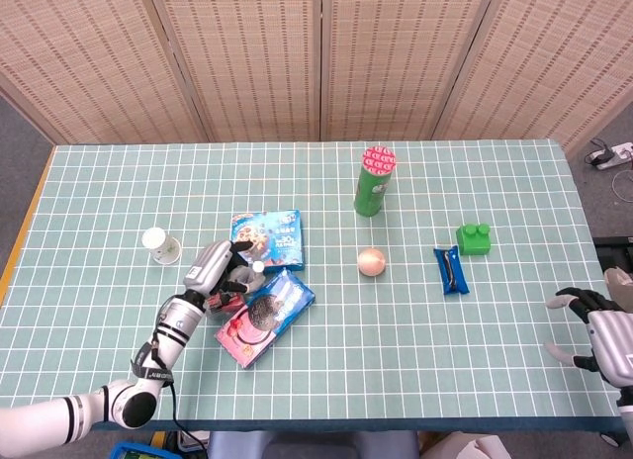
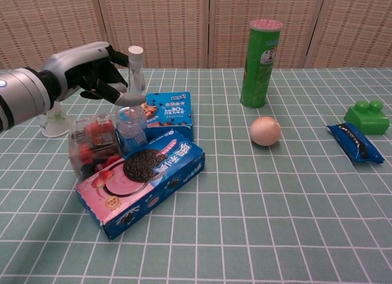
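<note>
At the far left of the table (image 1: 99, 182) a white paper cup (image 1: 160, 244) lies on the green checked cloth, just behind the left arm. The left hand (image 2: 92, 70) grips a slim clear tube (image 2: 132, 115) with a white cap, its fingers closed around it; the tube is tilted slightly and its lower end is being lifted out of a clear jar that sits low between the other goods. Just left of the jar stands a clear box of red sweets (image 2: 92, 146), and in front of both lies a pink-and-blue Oreo box (image 2: 141, 180), angled across the cloth. Behind the jar a blue cookie box (image 2: 168, 112) lies flat, touching or nearly touching the Oreo box.

Further right, a tall green chip can (image 2: 262, 62) stands upright near the back of the table, with a round pale onion (image 2: 265, 130) in front of it and apart from it. A blue snack packet (image 2: 353, 142) lies beyond that, and a green toy brick (image 2: 367, 117) sits just behind the packet.

At the far right edge, seen only in the head view, the right hand (image 1: 598, 325) hangs off the table, empty, its fingers spread and lightly curled.
</note>
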Controlling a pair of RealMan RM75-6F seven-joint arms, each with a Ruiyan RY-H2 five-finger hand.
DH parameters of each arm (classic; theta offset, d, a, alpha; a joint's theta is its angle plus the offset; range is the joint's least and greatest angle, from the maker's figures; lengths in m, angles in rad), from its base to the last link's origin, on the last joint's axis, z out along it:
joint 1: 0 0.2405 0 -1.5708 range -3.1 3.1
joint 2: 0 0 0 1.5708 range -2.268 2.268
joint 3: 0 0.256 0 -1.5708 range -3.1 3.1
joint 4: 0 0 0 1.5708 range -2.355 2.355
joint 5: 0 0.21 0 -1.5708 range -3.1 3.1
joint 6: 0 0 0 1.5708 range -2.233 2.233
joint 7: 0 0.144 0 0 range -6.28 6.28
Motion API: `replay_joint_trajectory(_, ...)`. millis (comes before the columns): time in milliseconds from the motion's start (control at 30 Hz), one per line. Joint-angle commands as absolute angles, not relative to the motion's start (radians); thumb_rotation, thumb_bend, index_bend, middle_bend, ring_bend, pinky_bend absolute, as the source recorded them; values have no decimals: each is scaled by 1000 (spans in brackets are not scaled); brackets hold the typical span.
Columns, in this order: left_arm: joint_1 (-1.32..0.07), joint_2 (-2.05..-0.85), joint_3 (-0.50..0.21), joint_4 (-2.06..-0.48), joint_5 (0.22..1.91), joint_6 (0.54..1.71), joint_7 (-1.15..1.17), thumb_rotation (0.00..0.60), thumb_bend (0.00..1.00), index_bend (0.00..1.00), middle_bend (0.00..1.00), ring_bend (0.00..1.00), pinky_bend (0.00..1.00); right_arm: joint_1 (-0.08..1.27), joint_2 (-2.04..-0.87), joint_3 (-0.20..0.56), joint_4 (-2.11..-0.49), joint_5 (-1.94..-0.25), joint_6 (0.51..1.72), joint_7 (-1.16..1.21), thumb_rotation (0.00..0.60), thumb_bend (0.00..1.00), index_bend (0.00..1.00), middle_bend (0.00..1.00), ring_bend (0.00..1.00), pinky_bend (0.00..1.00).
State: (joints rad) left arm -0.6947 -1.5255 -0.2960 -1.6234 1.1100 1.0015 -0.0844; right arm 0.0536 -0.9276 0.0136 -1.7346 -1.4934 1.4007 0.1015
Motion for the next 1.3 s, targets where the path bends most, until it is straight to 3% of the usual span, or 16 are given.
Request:
replay_joint_trajectory(33, -685, -1482, -307, -1698, 1100, 1040, -26, 600, 467, 703, 1000, 1000, 1000, 54, -928, 13, -1735, -1495, 1401, 101, 600, 133, 377, 292, 227, 343)
replay_joint_trajectory(667, -620, -1232, -337, -2103, 992, 1200, 207, 600, 466, 706, 1000, 1000, 1000, 56, -934, 5, -1740, -1505, 1396, 81, 600, 133, 377, 292, 228, 343)
replay_joint_trajectory(867, -597, -1203, -300, -2108, 993, 1298, 345, 600, 467, 716, 1000, 1000, 1000, 57, -934, 4, -1741, -1504, 1393, 81, 600, 133, 377, 292, 227, 343)
replay_joint_trajectory(1100, -562, -1257, -252, -2031, 1035, 1456, 515, 600, 467, 720, 1000, 1000, 1000, 53, -933, 4, -1742, -1508, 1402, 84, 600, 133, 377, 292, 227, 343)
replay_joint_trajectory(1200, -547, -1246, -263, -2035, 1012, 1438, 455, 600, 467, 729, 1000, 1000, 1000, 54, -934, 4, -1741, -1505, 1400, 84, 600, 133, 377, 292, 227, 343)
replay_joint_trajectory(1300, -529, -1191, -295, -2078, 949, 1343, 289, 600, 467, 732, 1000, 1000, 1000, 56, -935, 5, -1741, -1503, 1397, 81, 600, 133, 377, 292, 227, 343)
